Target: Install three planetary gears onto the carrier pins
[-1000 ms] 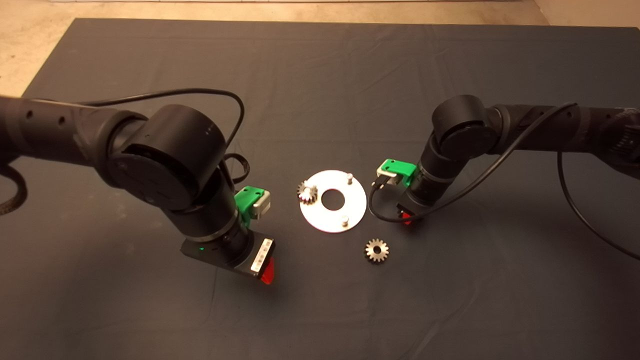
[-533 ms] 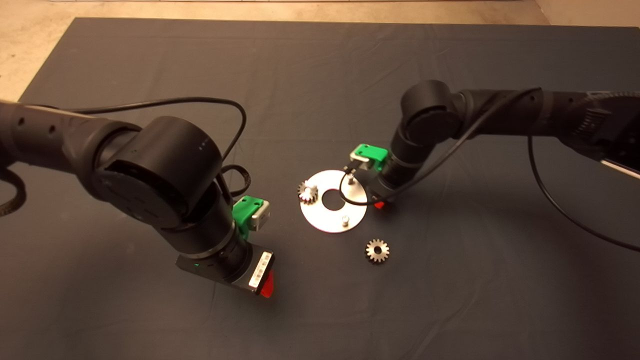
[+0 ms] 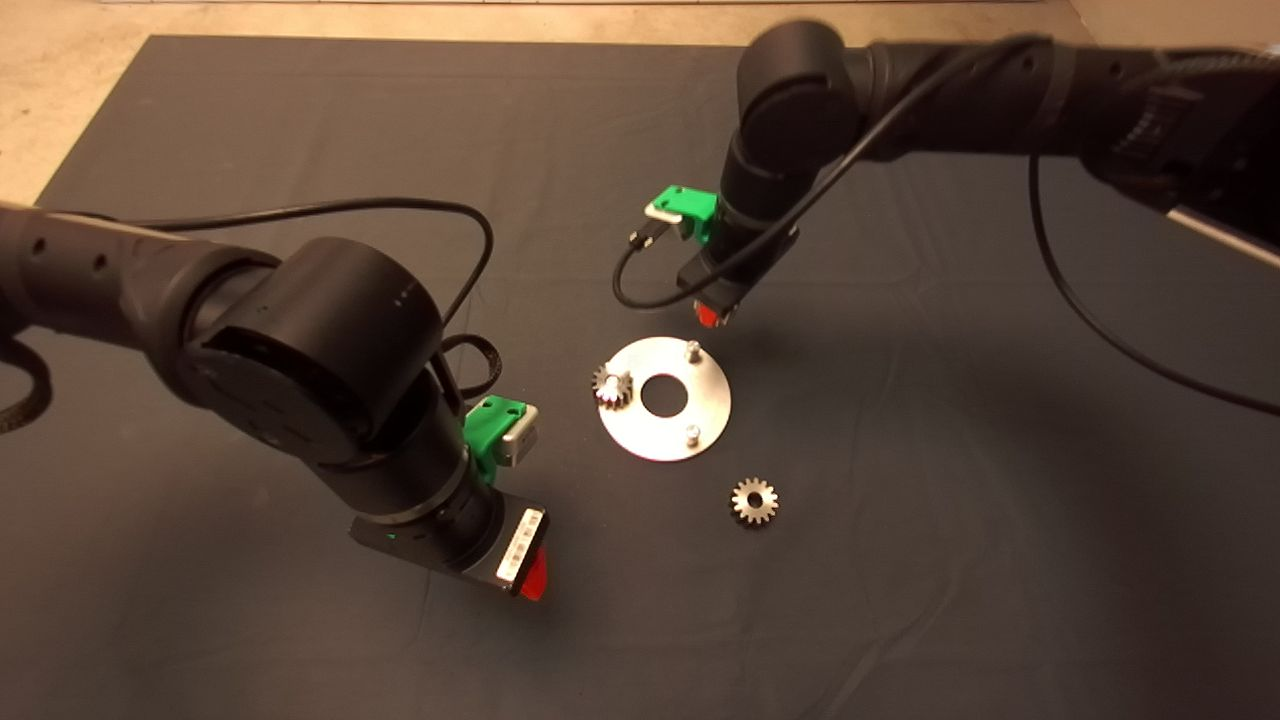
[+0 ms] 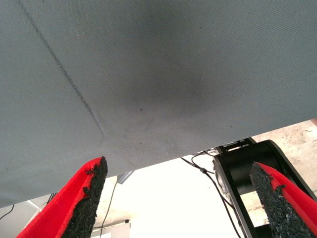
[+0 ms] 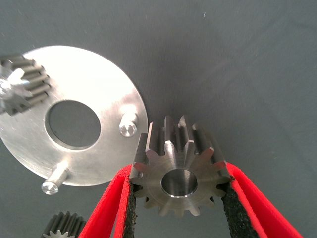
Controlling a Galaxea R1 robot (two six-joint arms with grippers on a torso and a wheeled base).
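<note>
Right claw [image 5: 178, 198], gripping 1 gear [image 5: 179, 173], has risen and moved toward the tabletop's far edge, now above the disc's [image 3: 700, 395] far pin [image 3: 690, 349]; left claw [image 4: 181, 198] open, idle.

Your right jaws pinch one silvery planetary gear [image 5: 181, 181], bore facing you, just beside the nearest bare carrier pin [image 5: 128, 124]. A second gear [image 5: 22, 82] sits on the left pin; a third [image 3: 753, 501] lies flat on the desk.

Gear [image 5: 179, 173] between red jaws — pinned disc [image 5: 94, 89] beside.
</note>
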